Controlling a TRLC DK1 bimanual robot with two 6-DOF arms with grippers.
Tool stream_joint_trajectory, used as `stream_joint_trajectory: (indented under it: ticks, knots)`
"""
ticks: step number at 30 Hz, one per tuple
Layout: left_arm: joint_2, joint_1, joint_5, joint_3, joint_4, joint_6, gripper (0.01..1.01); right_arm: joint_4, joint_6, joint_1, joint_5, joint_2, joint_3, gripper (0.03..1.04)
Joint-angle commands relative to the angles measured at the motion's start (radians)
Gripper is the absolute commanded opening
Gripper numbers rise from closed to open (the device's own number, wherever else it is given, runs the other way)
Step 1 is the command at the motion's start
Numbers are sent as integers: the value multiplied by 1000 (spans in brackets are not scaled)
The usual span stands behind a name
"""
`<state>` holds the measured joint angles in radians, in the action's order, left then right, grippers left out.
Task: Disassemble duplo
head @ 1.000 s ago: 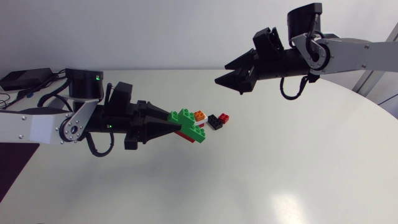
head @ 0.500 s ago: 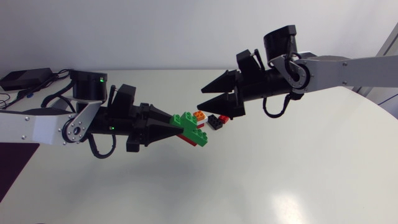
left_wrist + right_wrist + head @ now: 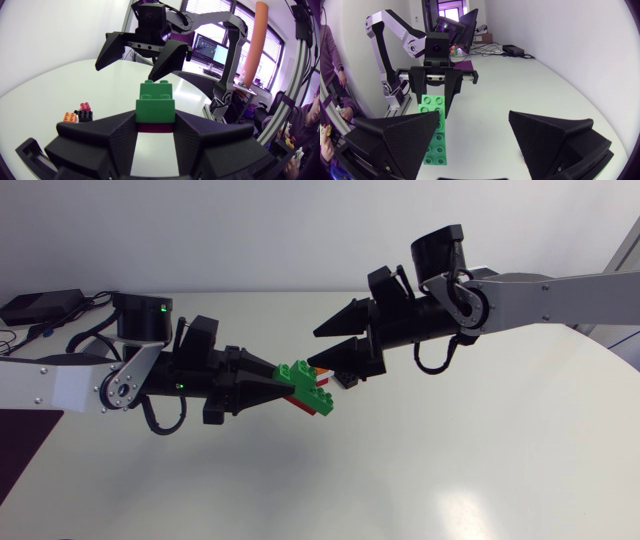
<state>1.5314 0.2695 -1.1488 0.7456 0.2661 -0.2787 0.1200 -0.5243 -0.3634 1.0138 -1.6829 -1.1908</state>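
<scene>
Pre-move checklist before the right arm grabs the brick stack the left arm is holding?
1. Left jaws shut on the green brick stack: ok.
2. Right jaws open wide: ok.
3. Stack centred between the right jaws: not ok. In the right wrist view it sits toward one jaw.
4. Right jaws touching the stack: cannot tell. One tip is very near the top brick.
5. Loose bricks out of the way on the table: ok, probably. The stack is held above them.
</scene>
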Motion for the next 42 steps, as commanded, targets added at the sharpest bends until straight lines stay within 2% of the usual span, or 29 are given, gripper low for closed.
stream_joint_trajectory:
  ticks: [1,9,13,18,22,35,42]
  knots:
    - [13,8,-14,-9,-4,-1,93,7,-22,-14,-4,-14,25,993]
    - [7,8,-14,-12,-4,-4,93,35,-32,15,20,9,19,993]
    - [3,8,-14,-14,-4,-4,93,61,-43,34,92,17,14,993]
    - [-2,8,-12,-15,-4,-4,93,152,-118,26,134,15,-4,993]
    - [-7,10,-12,-17,-4,-5,93,262,-217,-6,132,-4,-24,993]
    - [-7,14,-12,-18,-4,-8,93,260,-217,-34,106,-38,-32,990]
    - [-7,14,-14,-15,-8,-4,93,267,-210,-40,103,-51,-44,956]
